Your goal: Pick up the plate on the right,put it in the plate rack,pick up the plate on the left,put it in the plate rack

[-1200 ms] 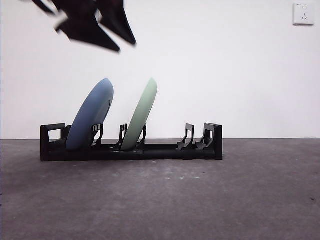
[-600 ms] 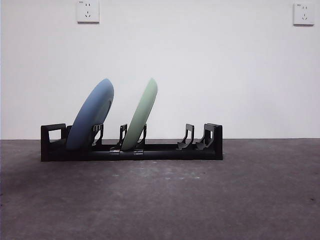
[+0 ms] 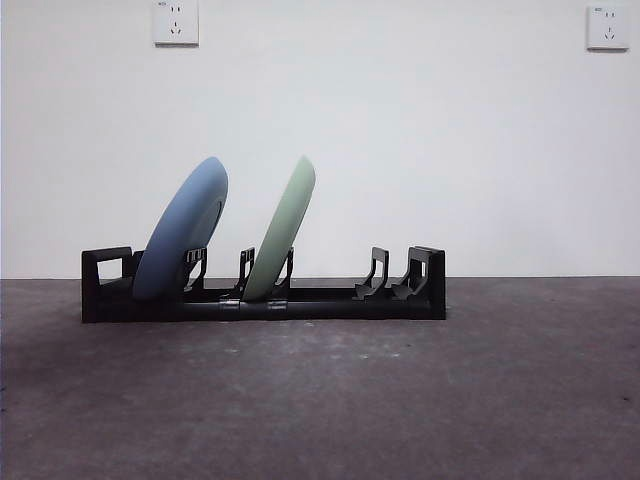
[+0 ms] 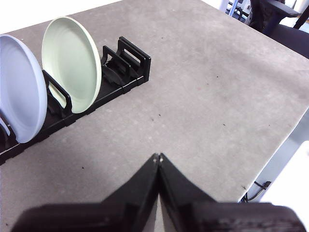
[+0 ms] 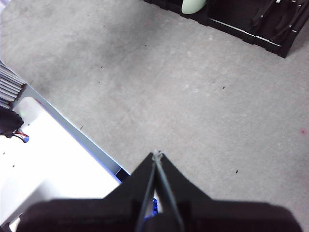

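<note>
The black plate rack [image 3: 300, 300] lies across the grey table, also seen in the left wrist view as the rack [image 4: 120, 67]. A blue plate [image 3: 182, 242] leans in its left slots and a pale green plate [image 3: 282, 240] leans in a slot to its right; both stand on edge. The left wrist view shows the blue plate [image 4: 19, 94] and the green plate [image 4: 72, 63] from above. My left gripper [image 4: 158, 157] is shut and empty, hovering well away from the rack. My right gripper [image 5: 157, 154] is shut and empty near the table's edge. A corner of the rack [image 5: 251, 21] shows there.
Two wall sockets [image 3: 176, 22] [image 3: 607, 27] sit on the white wall behind. The table's edge [image 4: 289, 140] drops off beyond my left gripper. A white and blue frame [image 5: 58, 159] borders the table beside my right gripper.
One second ago a dark gripper hung at the front view's top left above the blue plate; it has since left that view. The plates and rack have stayed still.
</note>
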`<action>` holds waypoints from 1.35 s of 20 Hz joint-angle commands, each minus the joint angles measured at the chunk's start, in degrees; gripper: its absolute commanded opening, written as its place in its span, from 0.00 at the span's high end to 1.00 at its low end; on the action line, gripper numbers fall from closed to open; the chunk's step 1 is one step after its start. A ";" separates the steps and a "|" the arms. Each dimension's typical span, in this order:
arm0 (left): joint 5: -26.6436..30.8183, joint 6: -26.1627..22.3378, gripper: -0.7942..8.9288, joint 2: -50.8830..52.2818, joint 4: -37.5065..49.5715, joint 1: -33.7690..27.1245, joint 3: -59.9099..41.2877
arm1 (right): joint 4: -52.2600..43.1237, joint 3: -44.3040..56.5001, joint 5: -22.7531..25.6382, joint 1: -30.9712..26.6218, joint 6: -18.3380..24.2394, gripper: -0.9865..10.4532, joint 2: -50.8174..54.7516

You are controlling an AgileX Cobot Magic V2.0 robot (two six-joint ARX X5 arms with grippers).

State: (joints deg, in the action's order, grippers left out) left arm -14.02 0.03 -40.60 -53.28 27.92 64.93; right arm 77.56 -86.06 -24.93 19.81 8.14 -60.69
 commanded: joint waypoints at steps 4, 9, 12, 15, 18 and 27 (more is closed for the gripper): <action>0.31 -0.50 0.92 -0.07 0.17 0.20 -0.22 | 1.22 0.52 -0.13 0.04 -0.55 0.91 0.07; 0.33 -0.50 0.92 -0.07 0.17 0.20 -0.22 | 1.22 0.52 -0.15 0.04 -0.55 0.91 0.07; 0.55 -0.52 0.92 -0.90 0.20 0.17 -0.22 | 1.22 0.52 -0.13 0.04 -0.55 0.91 0.07; 1.49 -1.75 0.92 -2.49 0.72 0.13 -0.22 | 1.22 0.52 -0.13 0.04 -0.55 0.91 0.07; 6.05 -3.45 0.92 -4.17 5.60 0.11 -0.22 | 1.22 0.52 -0.13 0.04 -0.55 0.91 0.07; 3.63 -20.74 0.92 7.50 28.74 -22.62 -10.21 | 1.20 0.52 -0.13 0.04 -0.55 0.91 0.04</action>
State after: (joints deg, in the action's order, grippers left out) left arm -10.50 -17.91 -33.34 -24.84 5.87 55.81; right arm 77.56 -86.06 -24.91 19.81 7.77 -60.66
